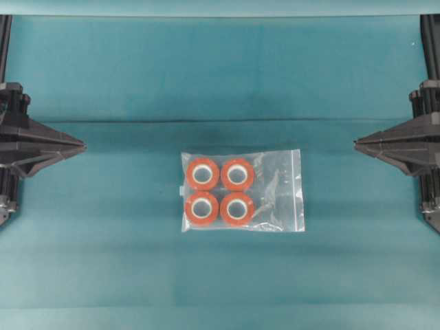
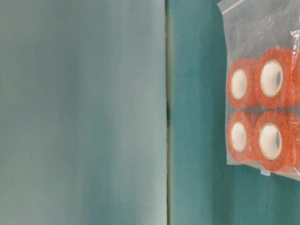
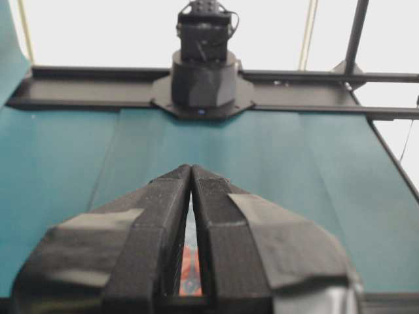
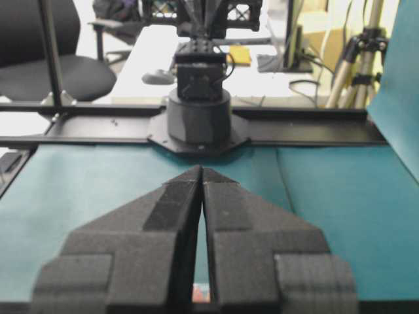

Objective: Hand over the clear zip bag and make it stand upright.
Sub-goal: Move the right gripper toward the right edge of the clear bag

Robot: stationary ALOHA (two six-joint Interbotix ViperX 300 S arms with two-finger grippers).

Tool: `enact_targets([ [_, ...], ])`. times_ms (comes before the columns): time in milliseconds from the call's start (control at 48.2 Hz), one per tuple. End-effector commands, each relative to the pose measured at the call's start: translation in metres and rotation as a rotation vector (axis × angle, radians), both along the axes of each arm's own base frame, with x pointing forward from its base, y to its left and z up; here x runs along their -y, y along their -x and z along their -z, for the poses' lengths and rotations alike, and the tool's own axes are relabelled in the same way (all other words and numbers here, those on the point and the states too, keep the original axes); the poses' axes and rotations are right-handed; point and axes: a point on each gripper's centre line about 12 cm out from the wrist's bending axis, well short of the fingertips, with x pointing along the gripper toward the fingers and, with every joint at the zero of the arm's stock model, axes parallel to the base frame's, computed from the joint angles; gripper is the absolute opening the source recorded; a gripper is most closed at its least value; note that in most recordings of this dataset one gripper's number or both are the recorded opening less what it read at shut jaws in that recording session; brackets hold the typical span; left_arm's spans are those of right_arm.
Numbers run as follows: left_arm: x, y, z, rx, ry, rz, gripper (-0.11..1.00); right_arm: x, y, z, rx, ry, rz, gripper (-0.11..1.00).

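The clear zip bag [image 1: 242, 190] lies flat at the middle of the teal table, its zip strip along its right edge. Four orange-red tape rolls with white cores fill its left half. It also shows at the right of the table-level view [image 2: 262, 93]. My left gripper [image 1: 81, 146] is shut and empty at the left edge, well apart from the bag. My right gripper [image 1: 357, 144] is shut and empty at the right edge. In the left wrist view the tips [image 3: 190, 169] meet; a sliver of the bag shows through the slit. The right wrist tips [image 4: 201, 170] meet too.
A seam in the teal cloth [image 1: 220, 121] runs across the table behind the bag. The opposite arm's base [image 3: 201, 72] stands at the far table edge in the left wrist view. A chair and desks [image 4: 59, 59] lie beyond the table.
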Motion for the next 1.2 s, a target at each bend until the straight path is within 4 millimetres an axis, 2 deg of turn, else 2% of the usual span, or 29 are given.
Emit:
enact_targets([
  [0,0.002,-0.007,0.003,-0.063,0.003,0.011,0.14,0.001,-0.003,0.001,-0.007,-0.038,0.004,0.09],
  [145,0.004,-0.016,0.002,-0.133,0.002,0.017,-0.01,0.008,-0.004,0.008,-0.051,-0.328,0.041,0.00],
  [311,0.004,-0.029,0.007,-0.189,0.003,0.017,-0.01,0.008,-0.008,0.013,-0.097,-0.595,0.052,0.00],
  [581,0.004,-0.051,0.012,-0.250,0.001,0.017,-0.01,0.005,-0.024,0.051,-0.305,-0.974,0.126,0.00],
  [705,0.005,-0.056,0.012,-0.272,0.002,0.018,-0.01,0.005,-0.035,0.064,-0.357,-1.079,0.172,0.00],
  [954,0.005,-0.057,0.013,-0.288,0.002,0.018,-0.01,0.006,-0.049,0.093,-0.457,-1.161,0.260,0.00],
  [1078,0.004,-0.056,0.023,-0.373,0.003,0.015,-0.01,0.008,-0.055,0.114,-0.510,-1.274,0.345,0.00],
  [1182,0.004,-0.054,0.023,-0.382,0.003,0.015,-0.01,0.006,-0.058,0.132,-0.565,-1.332,0.406,0.00],
])
